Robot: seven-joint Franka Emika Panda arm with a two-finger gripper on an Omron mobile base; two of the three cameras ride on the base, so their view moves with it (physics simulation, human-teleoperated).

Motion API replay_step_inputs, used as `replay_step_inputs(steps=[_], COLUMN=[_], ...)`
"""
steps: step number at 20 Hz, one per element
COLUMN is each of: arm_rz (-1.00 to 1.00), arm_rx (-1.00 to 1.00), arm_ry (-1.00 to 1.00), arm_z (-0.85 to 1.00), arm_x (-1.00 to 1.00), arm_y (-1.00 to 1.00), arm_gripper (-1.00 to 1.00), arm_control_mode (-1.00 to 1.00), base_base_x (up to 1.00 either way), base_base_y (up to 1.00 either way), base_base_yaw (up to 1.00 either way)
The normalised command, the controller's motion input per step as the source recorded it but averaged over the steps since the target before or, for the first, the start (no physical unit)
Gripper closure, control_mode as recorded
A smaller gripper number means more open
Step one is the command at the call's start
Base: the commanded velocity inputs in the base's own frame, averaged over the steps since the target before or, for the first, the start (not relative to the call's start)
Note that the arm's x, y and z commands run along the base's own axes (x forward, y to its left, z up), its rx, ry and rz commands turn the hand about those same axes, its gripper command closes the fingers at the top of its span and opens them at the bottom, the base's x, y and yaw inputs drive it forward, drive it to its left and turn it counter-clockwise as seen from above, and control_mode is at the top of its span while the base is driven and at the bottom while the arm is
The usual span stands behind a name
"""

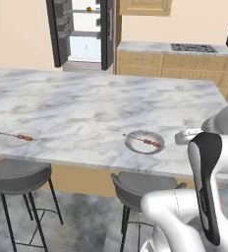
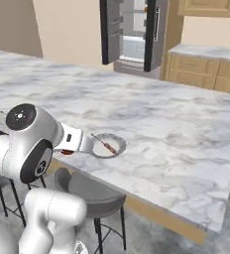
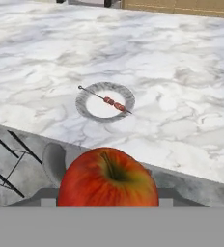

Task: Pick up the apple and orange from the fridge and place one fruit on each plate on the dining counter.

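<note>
The apple (image 3: pixel 108 177) sits clenched in the pincer (image 3: pixel 108 205), red with a yellow-green patch round the stem, hanging over the near edge of the marble worktop (image 3: pixel 181 62) short of the nearer plate (image 3: pixel 105 101). That plate already carries a thin skewer (image 3: pixel 105 100) with small red pieces across its middle — so if the apple is set down on it, the fruit could rock on the stick and roll over the low rim. A release made this far back would likely drop it onto the stool (image 3: pixel 53 161) or the floor, since the plate lies farther in than the fruit.

The left base view shows what the hand view cannot: a second plate (image 1: pixel 16 137) well off to the left, also with a skewer, and the fridge (image 1: pixel 84 32) standing open at the back with the orange (image 1: pixel 88 8) on an upper shelf. The right base view shows a sliver of red beside the wrist, near the plate — probably the apple.
</note>
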Motion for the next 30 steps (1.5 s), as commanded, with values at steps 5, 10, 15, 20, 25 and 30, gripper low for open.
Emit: replay_step_inputs(steps=[5,10,15,20,25,30], arm_rz=[0.0,0.0,-0.03,-0.03,0.01,0.0], arm_rx=[0.0,0.0,-0.01,0.0,0.01,0.0], arm_ry=[0.0,0.0,0.17,0.43,0.14,0.0], arm_z=[0.0,0.0,-0.01,-0.37,-0.93,-1.0], arm_x=[0.0,0.0,0.35,1.0,1.0,1.0], arm_y=[0.0,0.0,0.17,0.5,0.32,0.1], arm_gripper=[1.0,1.0,1.0,1.0,1.0,1.0], arm_control_mode=[1.0,1.0,-1.0,-1.0,-1.0,-1.0], base_base_x=[0.46,0.14,0.09,0.0,0.0,0.0], base_base_y=[0.83,0.29,0.05,0.0,0.0,0.0], base_base_yaw=[-0.6,-0.13,-0.01,0.0,0.0,0.0])
